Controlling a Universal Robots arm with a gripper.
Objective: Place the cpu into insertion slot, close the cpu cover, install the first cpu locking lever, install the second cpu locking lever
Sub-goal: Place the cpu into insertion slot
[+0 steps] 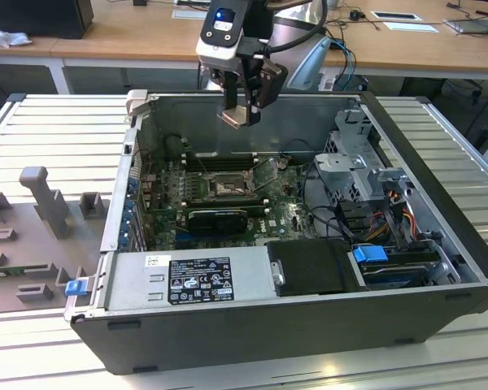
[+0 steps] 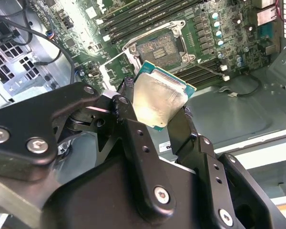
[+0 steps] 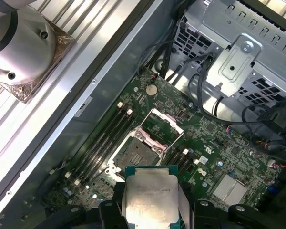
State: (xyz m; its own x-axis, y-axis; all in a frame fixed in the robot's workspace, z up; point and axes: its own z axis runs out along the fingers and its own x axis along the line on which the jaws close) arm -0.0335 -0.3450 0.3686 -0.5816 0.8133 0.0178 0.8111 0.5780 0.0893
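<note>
Cpu [image 2: 158,95], flat silvery square (matte), in gripper [image 2: 156,109]

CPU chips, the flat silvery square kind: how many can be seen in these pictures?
1. The flat silvery square cpu is held in the black gripper, above the empty insertion slot with its silvery rim. Others could be hidden inside the case.

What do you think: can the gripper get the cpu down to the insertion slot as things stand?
Probably yes. The gripper holds the cpu above the open case; the cpu cover stands swung up, the insertion slot lies bare, and nothing shows between them.
</note>
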